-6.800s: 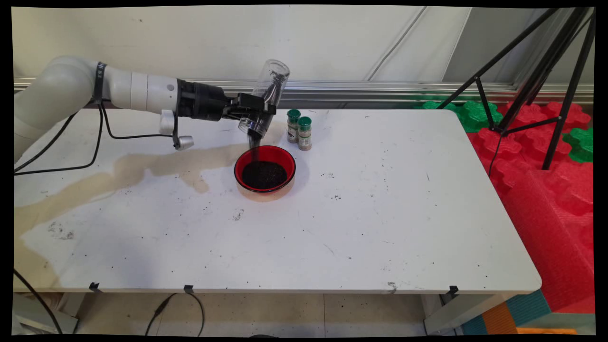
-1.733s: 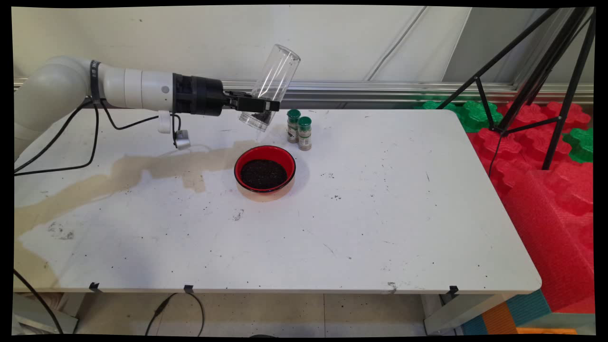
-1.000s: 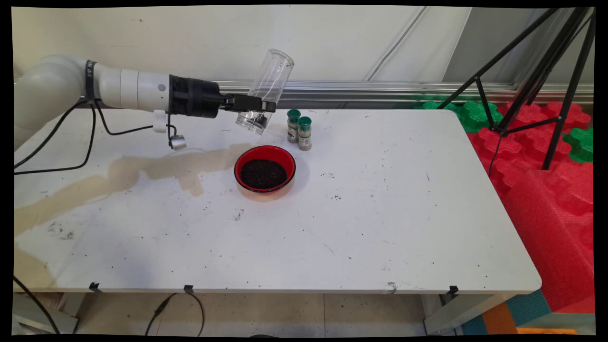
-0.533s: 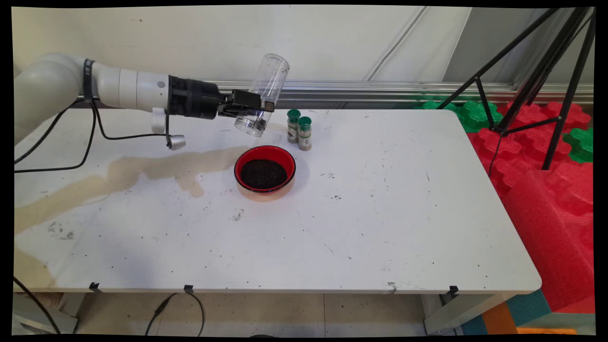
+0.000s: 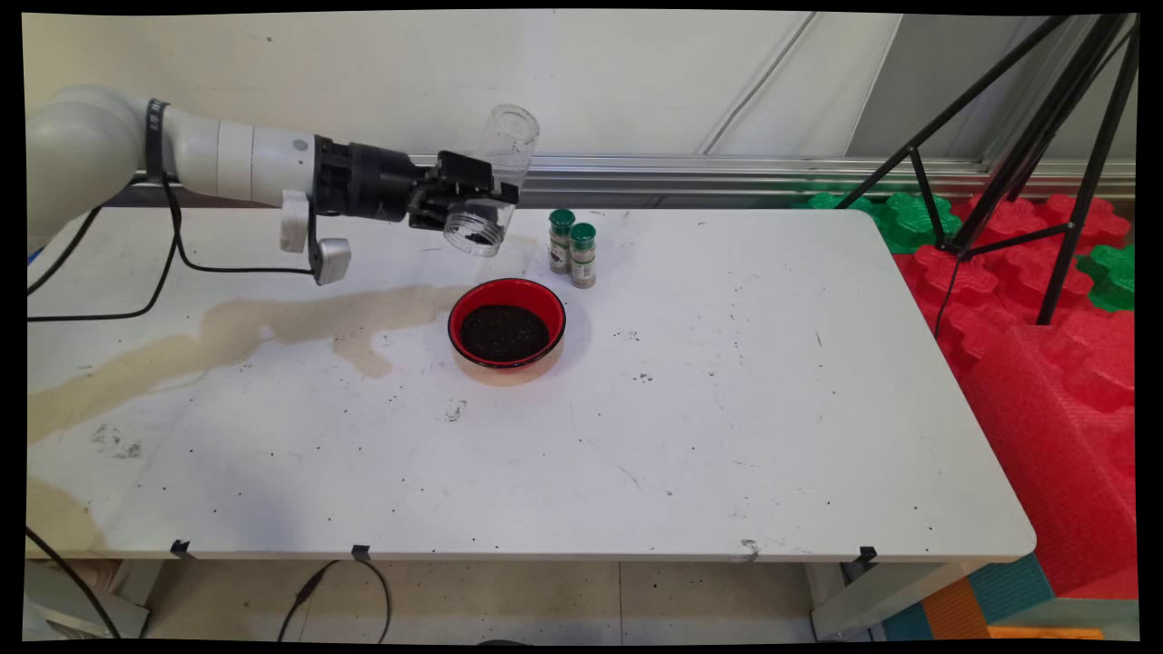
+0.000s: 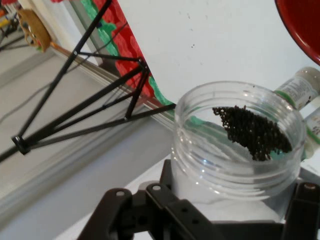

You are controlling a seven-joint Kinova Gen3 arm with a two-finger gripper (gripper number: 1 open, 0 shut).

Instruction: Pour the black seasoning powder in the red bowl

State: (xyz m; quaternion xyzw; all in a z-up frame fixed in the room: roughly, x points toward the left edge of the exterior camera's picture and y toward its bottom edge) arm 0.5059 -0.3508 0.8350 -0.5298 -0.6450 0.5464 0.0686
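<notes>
1. Where the main view looks down across the white table, the gripper is closed around a clear plastic jar and carries it in the air, clear of the tabletop. The jar's long axis is tilted, mouth low and toward the camera, closed base high against the wall. A small dark clump of grains sits just inside the mouth.
2. In the same view, the red bowl stands on the table below the jar and a little to its right, nearer the camera. It is holding a dark bed of the same grains. The jar's mouth lies short of the bowl's far-left rim rather than over its middle. Two green-capped spice bottles stand just behind the bowl's right side, near the jar but apart from it.
3. In the hand view, the jar fills the lower right between the black fingers, threaded mouth facing the lens, and the leftover grains cling to its inner wall. The bowl's rim shows at the top right corner, and a black tripod crosses the left side.
</notes>
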